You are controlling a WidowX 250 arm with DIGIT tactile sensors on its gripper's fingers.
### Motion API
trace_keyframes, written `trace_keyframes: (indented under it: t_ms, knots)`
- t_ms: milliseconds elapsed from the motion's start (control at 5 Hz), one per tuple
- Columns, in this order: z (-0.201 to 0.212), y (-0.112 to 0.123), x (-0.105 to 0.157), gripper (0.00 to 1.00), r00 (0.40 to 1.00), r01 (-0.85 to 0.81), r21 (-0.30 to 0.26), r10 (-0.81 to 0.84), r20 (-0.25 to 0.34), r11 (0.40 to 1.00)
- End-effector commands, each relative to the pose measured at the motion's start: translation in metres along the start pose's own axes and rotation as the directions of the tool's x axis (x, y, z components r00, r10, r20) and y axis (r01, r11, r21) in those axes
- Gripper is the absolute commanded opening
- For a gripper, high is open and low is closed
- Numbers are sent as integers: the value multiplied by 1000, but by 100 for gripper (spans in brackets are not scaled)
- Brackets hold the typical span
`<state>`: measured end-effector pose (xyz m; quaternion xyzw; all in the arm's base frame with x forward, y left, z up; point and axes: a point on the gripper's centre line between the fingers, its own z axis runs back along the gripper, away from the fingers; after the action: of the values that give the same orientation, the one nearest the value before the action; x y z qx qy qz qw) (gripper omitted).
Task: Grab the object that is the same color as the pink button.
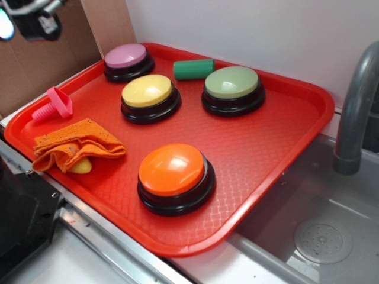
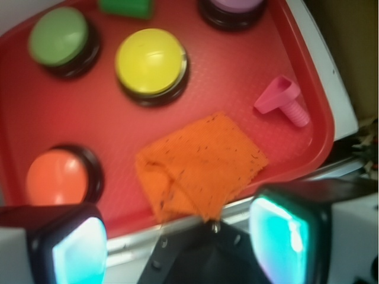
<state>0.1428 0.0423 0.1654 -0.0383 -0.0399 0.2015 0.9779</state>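
The object, a small bright pink toy screw, lies on its side near the left rim of the red tray. The pink button stands at the tray's far left corner, cut off by the top edge in the wrist view. My gripper hangs high above the tray's near-left edge, well clear of the screw. It is open and holds nothing. In the exterior view only a dark part of the gripper shows at the top left.
On the tray also stand a yellow button, a green button and an orange button. A green cylinder lies at the back. An orange cloth lies by the screw. A sink and grey faucet are right.
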Motion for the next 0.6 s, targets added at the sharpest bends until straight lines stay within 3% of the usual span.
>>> trace_keyframes:
  t_ms: [0, 200, 400]
  knots:
    - [-38, 53, 16, 100, 900, -408, 72, 388, 197, 910]
    - [-58, 71, 22, 100, 808, -574, 132, 533, 254, 808]
    - [-84, 87, 34, 100, 722, -684, 128, 641, 260, 718]
